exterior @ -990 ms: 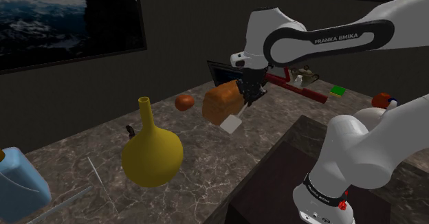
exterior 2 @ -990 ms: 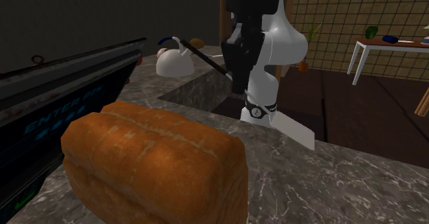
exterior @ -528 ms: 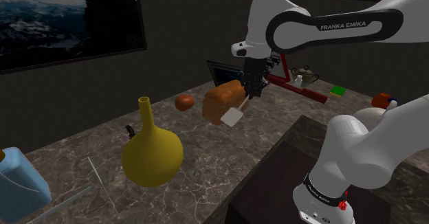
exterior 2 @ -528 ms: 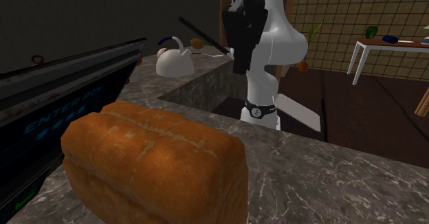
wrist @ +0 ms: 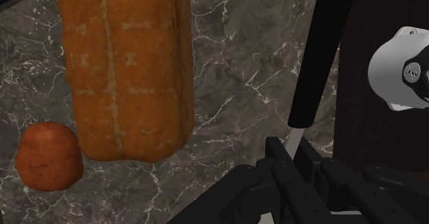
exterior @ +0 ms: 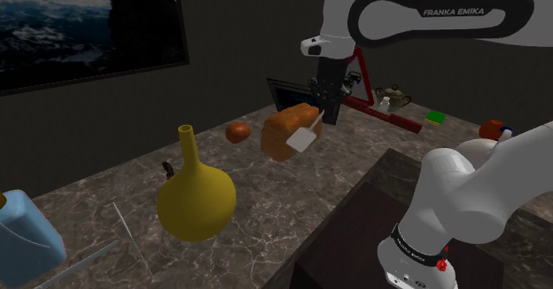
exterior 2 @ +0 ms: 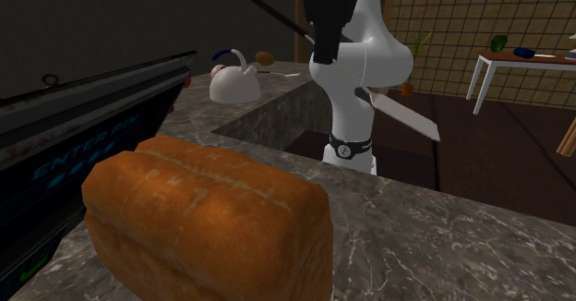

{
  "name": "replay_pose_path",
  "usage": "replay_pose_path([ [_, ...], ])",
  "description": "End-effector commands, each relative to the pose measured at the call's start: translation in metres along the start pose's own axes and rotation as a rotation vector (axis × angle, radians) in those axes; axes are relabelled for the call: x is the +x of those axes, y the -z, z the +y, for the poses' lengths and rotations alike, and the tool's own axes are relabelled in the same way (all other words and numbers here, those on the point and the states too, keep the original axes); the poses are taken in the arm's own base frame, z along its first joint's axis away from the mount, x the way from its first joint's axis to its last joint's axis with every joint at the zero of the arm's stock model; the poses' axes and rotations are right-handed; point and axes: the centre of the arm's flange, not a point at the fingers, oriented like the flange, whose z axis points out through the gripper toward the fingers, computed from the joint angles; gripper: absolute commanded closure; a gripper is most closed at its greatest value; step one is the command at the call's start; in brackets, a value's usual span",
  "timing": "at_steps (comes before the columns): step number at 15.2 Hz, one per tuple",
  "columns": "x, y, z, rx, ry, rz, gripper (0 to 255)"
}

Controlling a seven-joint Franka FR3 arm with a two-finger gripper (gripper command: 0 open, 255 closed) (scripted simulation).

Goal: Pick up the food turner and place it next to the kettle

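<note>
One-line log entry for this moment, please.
tool: shut on turner | turner: in the air, tilted, blade low, near bread loaf | kettle: on counter, apart from turner | placement: not yet done

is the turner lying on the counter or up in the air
Up in the air: the gripper clasps the turner, tilted, its blade above the counter.
</note>
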Motion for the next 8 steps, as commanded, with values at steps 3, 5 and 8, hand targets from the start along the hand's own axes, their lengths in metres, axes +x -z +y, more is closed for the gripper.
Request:
replay_pose_path([
  [3, -0.001, 0.022, -0.001, 0.000, 0.000, 0.000, 255],
  [5, -0.013, 0.024, -0.006, 0.000, 0.000, 0.000, 255],
  [8, -0.050, 0.021, -0.020, 0.000, 0.000, 0.000, 255],
])
